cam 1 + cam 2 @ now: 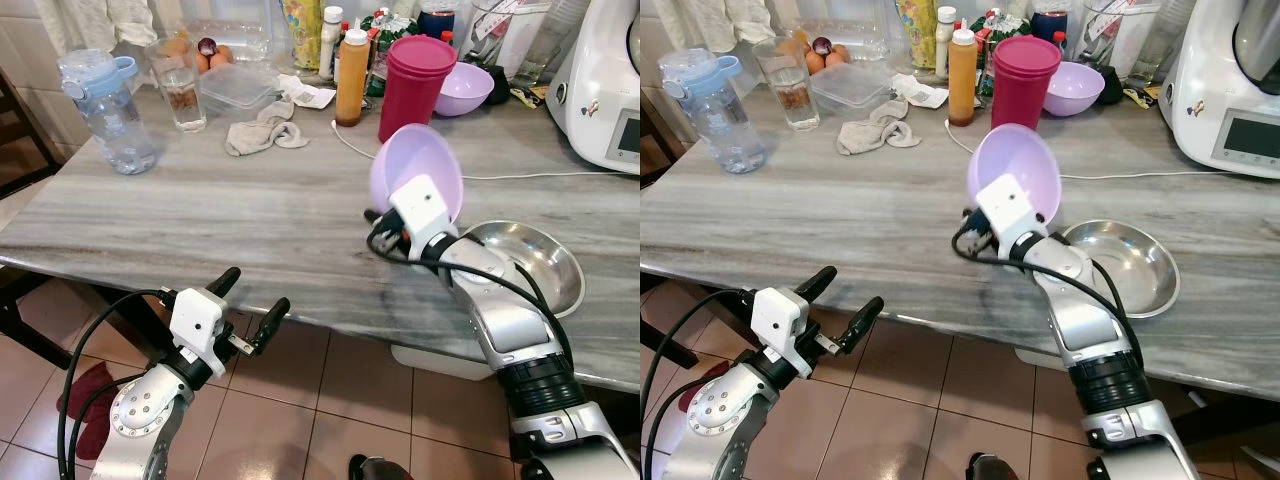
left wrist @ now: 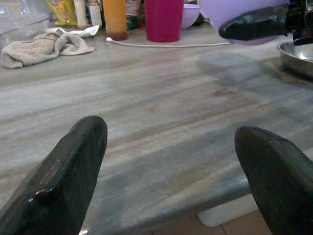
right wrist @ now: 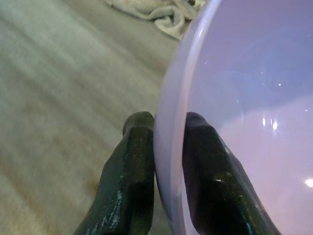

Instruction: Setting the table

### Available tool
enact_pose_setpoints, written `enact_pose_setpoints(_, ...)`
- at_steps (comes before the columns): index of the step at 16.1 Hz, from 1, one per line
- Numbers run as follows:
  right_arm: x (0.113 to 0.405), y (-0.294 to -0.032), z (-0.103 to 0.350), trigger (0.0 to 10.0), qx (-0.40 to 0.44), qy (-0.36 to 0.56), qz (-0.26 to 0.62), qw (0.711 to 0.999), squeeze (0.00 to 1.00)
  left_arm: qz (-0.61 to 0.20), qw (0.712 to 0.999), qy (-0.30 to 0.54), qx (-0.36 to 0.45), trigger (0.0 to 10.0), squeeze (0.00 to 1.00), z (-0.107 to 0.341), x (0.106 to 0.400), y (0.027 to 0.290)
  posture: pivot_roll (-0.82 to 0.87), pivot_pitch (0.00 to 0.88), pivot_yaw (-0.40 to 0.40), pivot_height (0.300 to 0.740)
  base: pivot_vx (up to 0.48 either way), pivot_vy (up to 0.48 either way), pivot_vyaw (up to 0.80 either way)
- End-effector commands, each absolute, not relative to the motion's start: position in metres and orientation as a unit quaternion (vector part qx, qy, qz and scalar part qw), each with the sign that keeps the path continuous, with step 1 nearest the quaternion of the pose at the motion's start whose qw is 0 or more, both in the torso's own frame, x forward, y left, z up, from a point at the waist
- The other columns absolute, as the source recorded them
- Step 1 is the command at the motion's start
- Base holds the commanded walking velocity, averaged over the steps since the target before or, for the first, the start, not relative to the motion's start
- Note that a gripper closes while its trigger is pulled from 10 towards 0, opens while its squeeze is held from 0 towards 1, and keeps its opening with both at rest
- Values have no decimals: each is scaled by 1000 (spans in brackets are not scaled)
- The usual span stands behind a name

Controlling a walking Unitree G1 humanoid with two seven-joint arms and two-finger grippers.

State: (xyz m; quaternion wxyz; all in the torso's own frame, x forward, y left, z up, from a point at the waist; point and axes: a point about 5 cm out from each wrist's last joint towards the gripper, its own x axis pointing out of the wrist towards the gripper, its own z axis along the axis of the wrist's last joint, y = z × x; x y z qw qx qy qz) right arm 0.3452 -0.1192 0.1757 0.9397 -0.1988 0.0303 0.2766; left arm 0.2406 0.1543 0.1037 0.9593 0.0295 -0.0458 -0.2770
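The right pincer (image 3: 168,147) is closed on the rim of a translucent lilac plastic bowl (image 1: 418,170), one black finger (image 3: 129,176) outside the wall and the other inside; the bowl is held tilted on edge above the grey streaked stone counter (image 1: 250,215), its hollow facing the camera; just beside it, toward the robot's right, a shallow round stainless-steel dish (image 1: 530,262) rests on the counter near the front edge; the left pincer (image 1: 250,305) hovers low at the counter's front edge, its two fingers spread wide with nothing between them; farther back stand a tall magenta plastic tumbler (image 1: 414,85), an orange squeeze bottle with a white cap (image 1: 351,78) and a second lilac bowl (image 1: 465,88); a crumpled beige cloth (image 1: 262,130) lies near a clear drinking glass (image 1: 180,85), and a clear water bottle with a pale blue lid (image 1: 108,110) stands at the far left; a white cable (image 1: 560,176) runs along the counter toward a white kitchen appliance (image 1: 605,85).
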Motion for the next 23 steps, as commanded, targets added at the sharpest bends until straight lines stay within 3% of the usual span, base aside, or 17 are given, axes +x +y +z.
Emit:
enact_pose_setpoints(1,341,-118,176,10000,-220,48,299,927,0,-289,956,-46,37,10000,0,105,241,154,-153,155,14,740,0,0,0)
enact_pose_setpoints(9,327,-119,172,10000,-245,114,336,902,0,-299,953,-42,33,10000,0,106,246,148,-155,145,20,740,0,0,0)
enact_pose_setpoints(12,326,-121,168,10000,-245,128,336,900,992,-301,952,-44,34,10000,0,108,248,147,-155,143,22,740,0,0,0)
enact_pose_setpoints(18,327,-124,164,10000,-253,139,327,900,1000,-326,944,-50,23,10000,0,113,246,143,-149,132,29,740,0,0,0)
enact_pose_setpoints(23,337,-127,183,10000,-236,97,291,922,1000,-334,941,-54,22,10000,0,115,248,141,-152,118,38,740,0,0,0)
